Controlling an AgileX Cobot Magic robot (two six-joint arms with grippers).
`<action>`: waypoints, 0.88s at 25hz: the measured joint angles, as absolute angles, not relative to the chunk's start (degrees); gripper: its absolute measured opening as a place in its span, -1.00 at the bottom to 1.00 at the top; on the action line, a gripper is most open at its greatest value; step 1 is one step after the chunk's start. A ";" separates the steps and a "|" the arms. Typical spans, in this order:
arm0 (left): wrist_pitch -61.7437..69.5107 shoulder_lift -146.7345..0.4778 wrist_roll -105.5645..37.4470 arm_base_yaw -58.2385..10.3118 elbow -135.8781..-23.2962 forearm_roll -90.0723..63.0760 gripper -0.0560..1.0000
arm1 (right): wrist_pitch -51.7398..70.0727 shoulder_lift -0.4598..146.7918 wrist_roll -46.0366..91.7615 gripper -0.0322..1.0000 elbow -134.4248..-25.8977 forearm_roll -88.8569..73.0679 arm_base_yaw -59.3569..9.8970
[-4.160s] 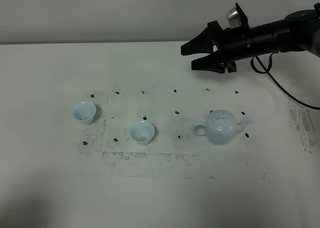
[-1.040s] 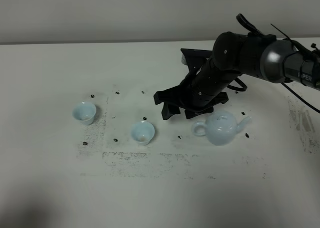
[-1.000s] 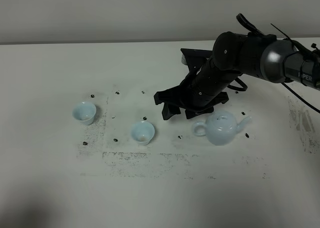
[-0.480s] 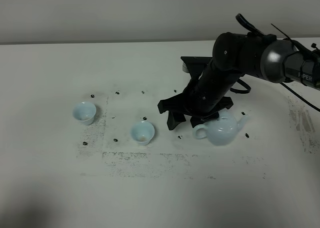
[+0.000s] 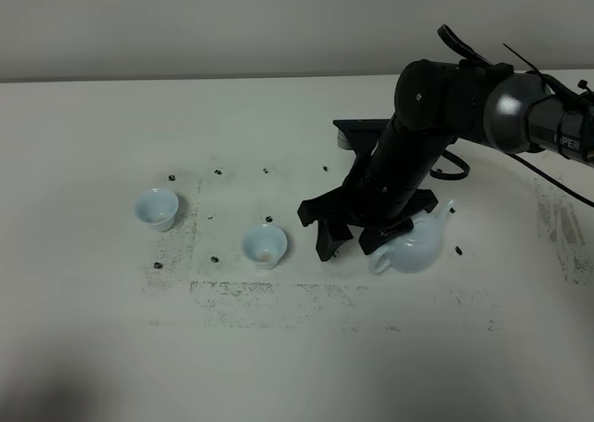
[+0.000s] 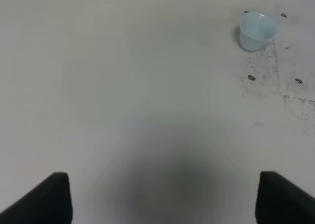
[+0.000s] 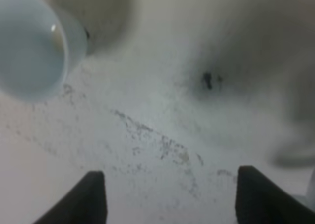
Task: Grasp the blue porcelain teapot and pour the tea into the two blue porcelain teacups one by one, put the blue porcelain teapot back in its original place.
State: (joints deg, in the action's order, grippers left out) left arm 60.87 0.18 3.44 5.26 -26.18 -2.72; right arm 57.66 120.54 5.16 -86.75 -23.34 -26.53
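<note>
The blue porcelain teapot [image 5: 418,248] stands right of centre, spout to the right and loop handle to the left, its lid hidden under my right arm. My right gripper [image 5: 348,244] is open and low over the table, just left of the teapot. One of its fingers [image 5: 391,227] is by the handle; contact cannot be told. In the blurred right wrist view the gripper [image 7: 174,199] has only table between its fingers. One teacup [image 5: 264,245] [image 7: 32,51] stands left of it, the other teacup [image 5: 155,208] [image 6: 256,31] further left. My left gripper [image 6: 162,199] is open over bare table.
The white table [image 5: 297,366] carries dark smudges and small black marks around the cups and teapot. A black cable [image 5: 548,181] trails from the right arm at the far right. The table's back edge meets a grey wall.
My right gripper has dropped and moved toward the teapot's handle side. The teapot has shifted slightly and turned a little. The cups have not moved.
</note>
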 joint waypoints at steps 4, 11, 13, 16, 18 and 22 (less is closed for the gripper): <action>60.87 0.18 3.44 5.26 -26.18 -2.72 0.48 | 59.68 120.54 6.10 0.11 -86.75 -23.34 -26.53; 60.87 0.18 3.44 5.26 -26.18 -2.72 0.48 | 63.81 120.54 8.03 0.11 -86.75 -23.34 -26.53; 60.87 0.18 3.44 5.26 -26.18 -2.72 0.48 | 65.03 120.54 8.40 0.11 -86.75 -23.34 -26.53; 60.87 0.18 3.44 5.26 -26.18 -2.72 0.48 | 66.26 120.54 9.05 0.11 -86.75 -23.34 -26.53; 60.87 0.18 3.44 5.26 -26.18 -2.72 0.48 | 67.16 120.54 9.84 0.11 -86.75 -23.31 -26.53; 60.87 0.18 3.44 5.26 -26.18 -2.72 0.48 | 68.66 120.54 10.45 0.11 -86.75 -22.42 -26.53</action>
